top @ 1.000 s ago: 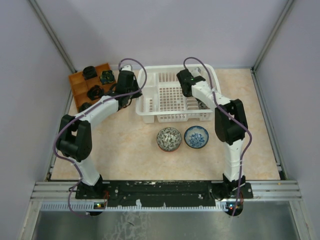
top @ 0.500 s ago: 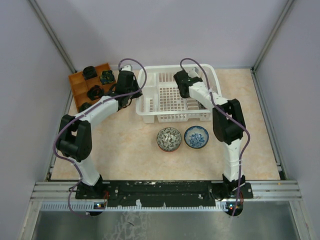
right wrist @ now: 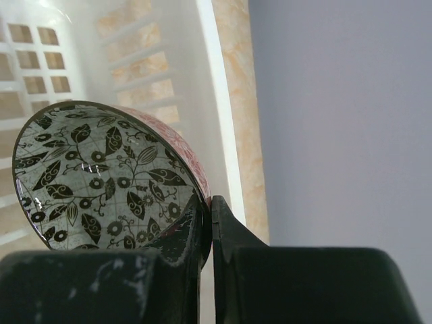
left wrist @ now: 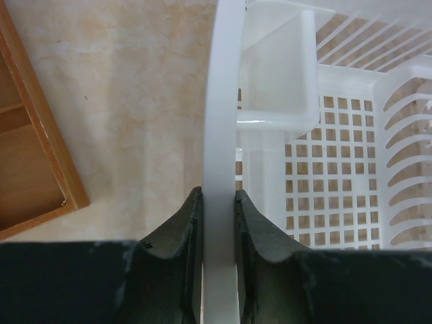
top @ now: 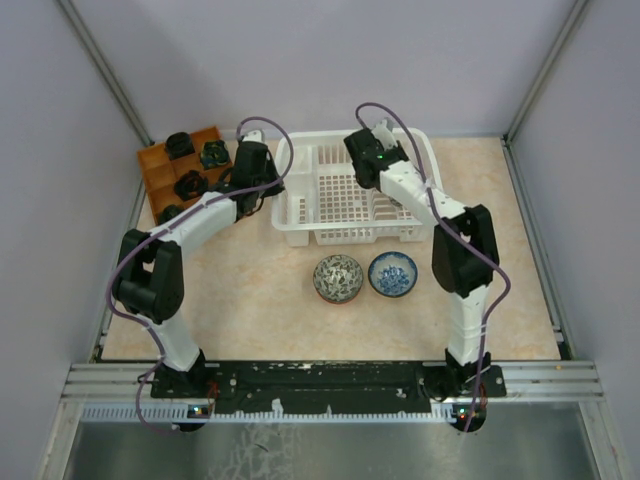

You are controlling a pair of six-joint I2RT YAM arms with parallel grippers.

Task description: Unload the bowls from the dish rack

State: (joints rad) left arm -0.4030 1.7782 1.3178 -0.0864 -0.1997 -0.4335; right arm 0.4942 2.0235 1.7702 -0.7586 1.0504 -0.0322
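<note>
left gripper [left wrist: 218, 197]: I read it as clamped on the dish rack [left wrist: 223, 101]. The two fingers press flat against the left rim, one on the outer side and one on the inner.
right gripper [right wrist: 208, 202]: jaws pinched together on the lip of a leaf-patterned bowl [right wrist: 101, 175]. One finger is on the inside, the other on the outer wall.
held bowl: tilted, with its mouth turned toward the wrist camera. It has a pale interior with black leaves and a reddish outside, and its body lies left of the fingers in that view. It is inside the rack by the slotted right wall. I cannot tell if it touches the grid floor.
rack: far middle of the table, between the two wrists.
unloaded bowls: grey-and-white patterned bowl [top: 338, 278] and blue-speckled bowl [top: 393, 274], upright, side by side, just in front of the rack's near wall.
tray: orange-brown compartment tray [top: 155, 160], left of the rack, holding small dark items.
</note>
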